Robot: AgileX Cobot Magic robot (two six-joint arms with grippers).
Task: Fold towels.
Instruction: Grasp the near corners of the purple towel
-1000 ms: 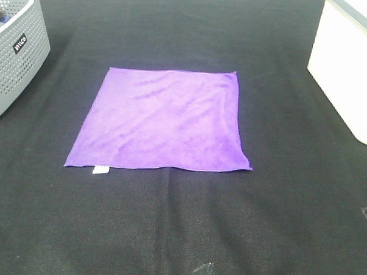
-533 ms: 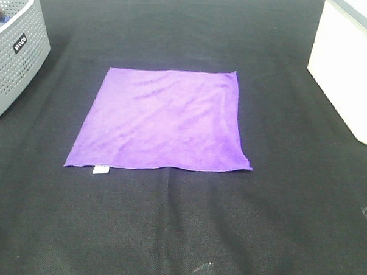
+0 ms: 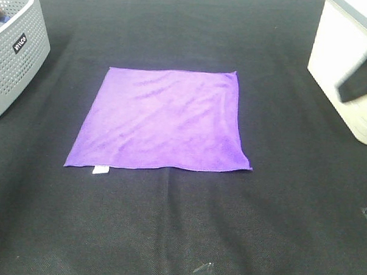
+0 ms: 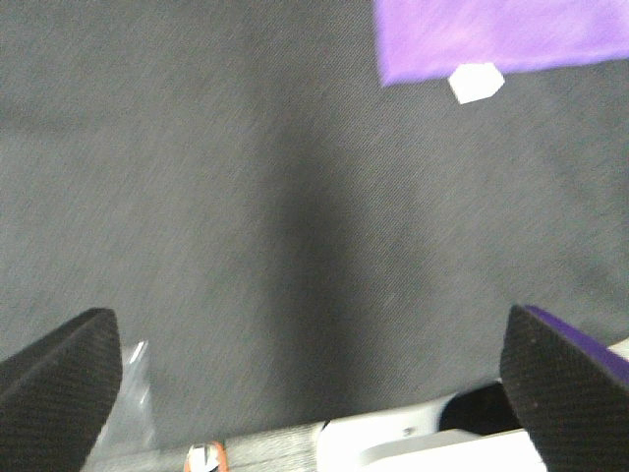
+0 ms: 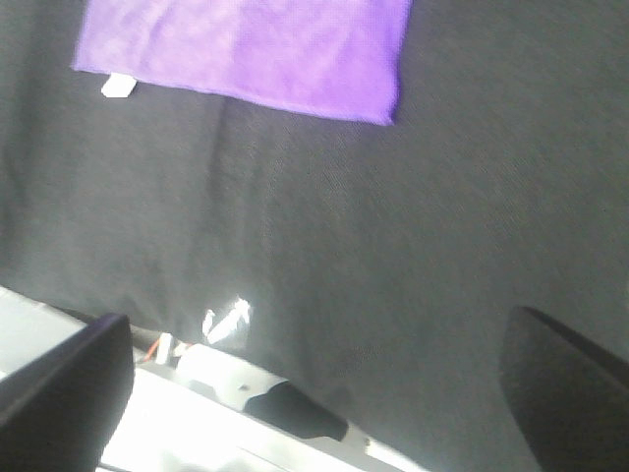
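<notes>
The purple towel (image 3: 163,119) lies flat and spread out in the middle of the black table, its white tag (image 3: 98,169) at the near left corner. The left wrist view shows that corner of the towel (image 4: 491,34) and the tag (image 4: 476,82), far from my left gripper (image 4: 305,388), which is open and empty above bare cloth. The right wrist view shows the towel's near edge (image 5: 246,44) and tag (image 5: 118,86), well away from my right gripper (image 5: 314,393), which is open and empty. A dark blurred part of the right arm (image 3: 359,81) shows at the right edge.
A grey perforated basket (image 3: 16,57) stands at the back left and a white box (image 3: 339,53) at the back right. The black tablecloth (image 3: 180,222) covers the table, with a scrap of clear tape (image 3: 202,271) near the front edge.
A dark blurred part of the right arm has come into the exterior view at the right, in front of the white box. The towel has not moved.
</notes>
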